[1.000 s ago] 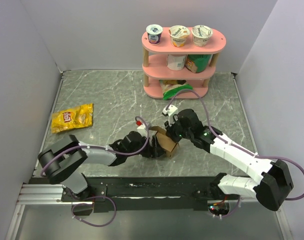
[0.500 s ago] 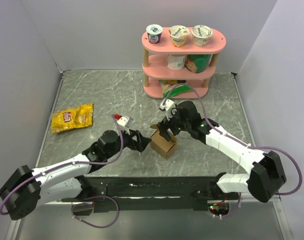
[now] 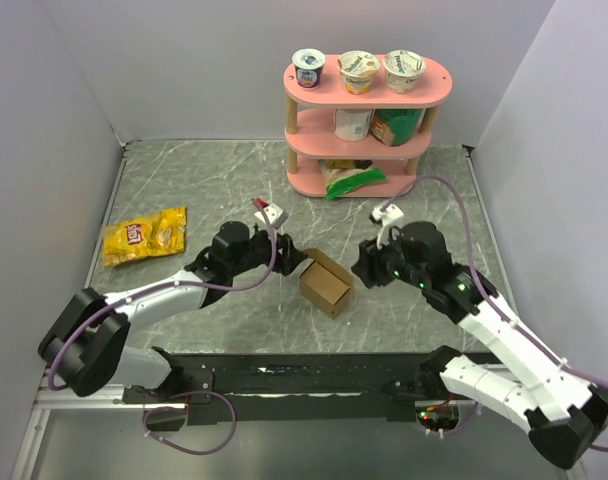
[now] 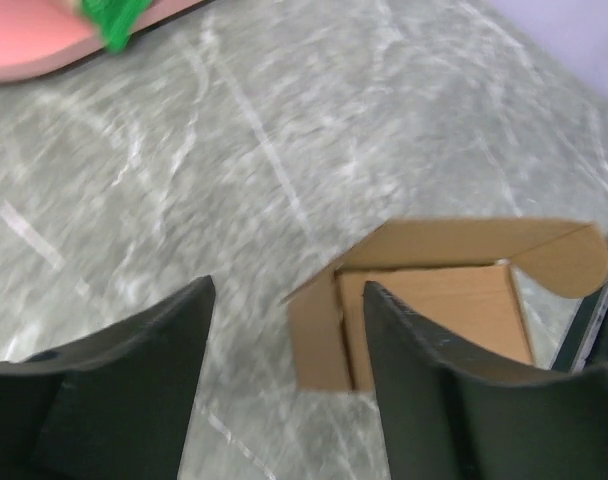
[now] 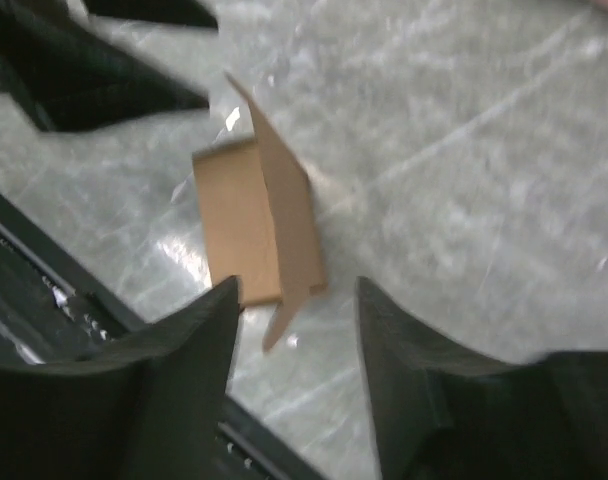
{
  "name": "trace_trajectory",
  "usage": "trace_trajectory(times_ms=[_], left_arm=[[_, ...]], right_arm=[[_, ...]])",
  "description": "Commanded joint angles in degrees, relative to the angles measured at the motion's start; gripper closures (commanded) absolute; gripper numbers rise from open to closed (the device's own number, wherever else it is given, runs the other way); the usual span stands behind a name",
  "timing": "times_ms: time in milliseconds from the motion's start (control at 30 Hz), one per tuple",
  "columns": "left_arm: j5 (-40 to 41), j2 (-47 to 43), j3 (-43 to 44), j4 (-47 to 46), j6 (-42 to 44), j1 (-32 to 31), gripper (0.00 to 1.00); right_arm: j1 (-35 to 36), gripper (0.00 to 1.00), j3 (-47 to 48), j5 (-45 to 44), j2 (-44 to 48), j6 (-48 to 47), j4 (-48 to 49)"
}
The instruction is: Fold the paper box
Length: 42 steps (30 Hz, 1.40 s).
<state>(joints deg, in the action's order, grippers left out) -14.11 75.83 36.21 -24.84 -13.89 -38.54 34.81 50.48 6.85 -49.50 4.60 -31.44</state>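
Note:
The paper box (image 3: 326,283) is a small brown cardboard box standing alone on the marble table, just in front of the middle. One lid flap (image 5: 284,200) still sticks up from it. My left gripper (image 3: 290,262) hovers just to its left, open and empty. In the left wrist view the paper box (image 4: 434,300) lies just beyond that left gripper (image 4: 289,290), partly behind the right-hand finger (image 4: 454,400). My right gripper (image 3: 364,270) is a short way to its right, also open and empty. From the right wrist the paper box (image 5: 244,225) shows past the right gripper (image 5: 296,285).
A pink three-tier shelf (image 3: 359,130) stands at the back with yoghurt cups (image 3: 359,70) on top and a green bag (image 3: 352,180) at its base. A yellow snack bag (image 3: 144,236) lies at the left. The black rail (image 3: 304,375) runs along the near edge.
Both grippers have let go of the box and drawn back, the left to its left and the right a short way to its right. The box now stands free.

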Motion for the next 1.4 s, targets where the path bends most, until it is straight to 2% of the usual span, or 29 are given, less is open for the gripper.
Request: trace_trajectory(times_ms=[0,167,267,400,533,567,667,767,1000,1167,1367], left_arm=[[-8.2,2.8,5.3,-2.4,4.9,0.3,0.41],[-10.0,5.2,5.8,-4.1,4.0,0.3,0.51],[-11.2,5.2,5.7,-3.2,4.1,0.2,0.57],[-11.9,5.1,5.1,-3.7,4.0,0.0,0.58],[-12.5,6.3,5.7,-3.2,4.0,-0.5,0.61],[-12.7,6.6,6.1,-3.1,4.0,-0.6,0.63],[-12.6,7.1,6.5,-2.4,4.1,-0.9,0.69],[-12.3,7.0,6.4,-2.2,4.0,-1.1,0.76],[-10.9,7.2,6.4,-1.4,3.2,-1.4,0.83],[-10.1,7.6,6.9,-0.6,3.3,-1.8,0.9],[-9.0,7.5,7.7,1.5,3.9,-1.8,0.94]], right_arm=[[-0.5,0.56,-3.3,-1.4,6.9,8.2,-7.1],[-0.6,0.73,-7.8,-2.4,7.4,9.5,-7.6],[-0.6,0.74,-9.5,-2.2,5.6,9.6,-5.3],[-0.6,0.73,-10.6,-2.2,4.0,9.9,-1.0],[-0.5,0.65,-11.4,-1.3,1.9,8.7,3.0],[-0.4,0.59,-11.5,-1.0,1.9,7.6,4.9],[-0.4,0.49,-12.2,-0.2,1.6,5.3,8.7],[-0.3,0.45,-12.7,0.8,1.1,3.1,10.4],[0.9,0.39,-13.0,2.8,0.9,1.2,9.8],[2.8,0.15,-13.7,2.8,3.3,-0.3,7.7],[4.7,0.13,-14.3,1.7,3.1,-0.9,9.0]])
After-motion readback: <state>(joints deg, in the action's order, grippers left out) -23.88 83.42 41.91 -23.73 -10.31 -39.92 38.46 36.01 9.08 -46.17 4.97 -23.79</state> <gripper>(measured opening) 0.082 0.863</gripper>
